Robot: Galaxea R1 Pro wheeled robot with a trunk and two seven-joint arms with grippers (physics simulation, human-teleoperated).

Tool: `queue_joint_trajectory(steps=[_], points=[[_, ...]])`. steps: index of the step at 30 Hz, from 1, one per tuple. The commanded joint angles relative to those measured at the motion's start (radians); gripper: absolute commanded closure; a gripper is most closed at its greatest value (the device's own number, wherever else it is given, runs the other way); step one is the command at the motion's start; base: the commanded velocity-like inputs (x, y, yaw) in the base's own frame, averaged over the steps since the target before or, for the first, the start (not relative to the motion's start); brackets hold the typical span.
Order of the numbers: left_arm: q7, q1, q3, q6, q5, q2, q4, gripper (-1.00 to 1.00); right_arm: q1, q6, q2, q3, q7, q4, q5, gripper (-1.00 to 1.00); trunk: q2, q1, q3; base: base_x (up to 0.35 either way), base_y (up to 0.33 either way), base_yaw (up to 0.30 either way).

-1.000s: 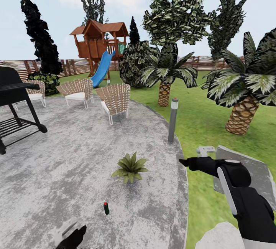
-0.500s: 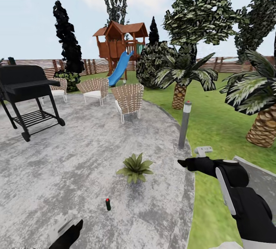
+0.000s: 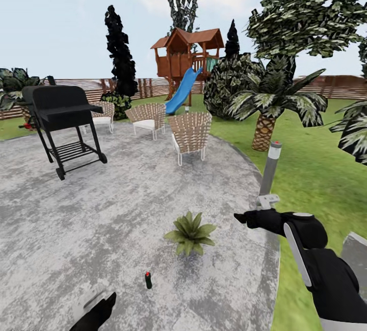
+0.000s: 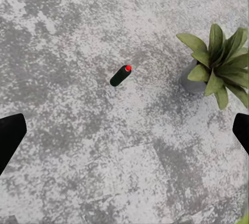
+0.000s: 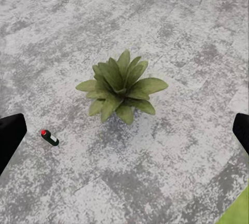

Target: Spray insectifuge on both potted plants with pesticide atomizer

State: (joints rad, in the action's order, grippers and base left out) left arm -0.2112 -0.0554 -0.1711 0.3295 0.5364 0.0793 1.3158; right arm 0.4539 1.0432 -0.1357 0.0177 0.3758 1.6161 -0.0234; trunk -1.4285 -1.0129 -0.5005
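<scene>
While both arms hang above the round mottled grey stone patio (image 3: 102, 219), the slim dark green pesticide atomizer with a red tip (image 3: 148, 280) stands on the paving near the left gripper (image 3: 97, 310), well apart from it. In the head view its long axis is upright, red tip on top. In the left wrist view the bottle (image 4: 120, 75) shows as a short dark cylinder with the red end at its far side, turned toward the small rosette of broad pointed green leaves (image 4: 218, 68) beside it; the right wrist view shows a whitish band on its side (image 5: 50, 137).

That potted plant (image 3: 190, 232) sits on the stone between the bottle and the right gripper (image 3: 244, 218), touching neither.

Each wrist view shows two black fingertips (image 4: 10, 136) (image 5: 10, 133) at opposite edges with bare paving between them, so both claws are spread wide and hold nothing.

Farther off stand a black barbecue grill (image 3: 63, 117), wicker chairs (image 3: 191, 129), a grey post with a red top (image 3: 270, 168) and a scaly palm (image 3: 270, 106).
</scene>
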Motion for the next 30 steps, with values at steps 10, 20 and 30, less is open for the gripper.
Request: queue_joint_trajectory(steps=[10,20,30], points=[[-0.005,0.0,0.009,0.006,0.011,0.001,-0.013,-1.0,0.001,0.004,-0.002,0.001,0.005,0.001,-0.003,-1.0,0.0,-0.001,-0.001,0.28,-0.223,0.296],[-0.01,0.0,0.016,0.005,0.002,0.003,-0.014,-1.0,0.001,0.004,-0.004,0.002,0.005,0.001,-0.002,-1.0,0.0,-0.001,-0.001,0.229,-0.276,0.296],[-0.258,0.041,0.214,0.006,-0.125,0.018,-0.013,-1.0,0.0,0.004,-0.005,0.002,0.005,0.002,-0.001,-1.0,0.0,-0.001,-0.001,0.197,-0.295,0.296]])
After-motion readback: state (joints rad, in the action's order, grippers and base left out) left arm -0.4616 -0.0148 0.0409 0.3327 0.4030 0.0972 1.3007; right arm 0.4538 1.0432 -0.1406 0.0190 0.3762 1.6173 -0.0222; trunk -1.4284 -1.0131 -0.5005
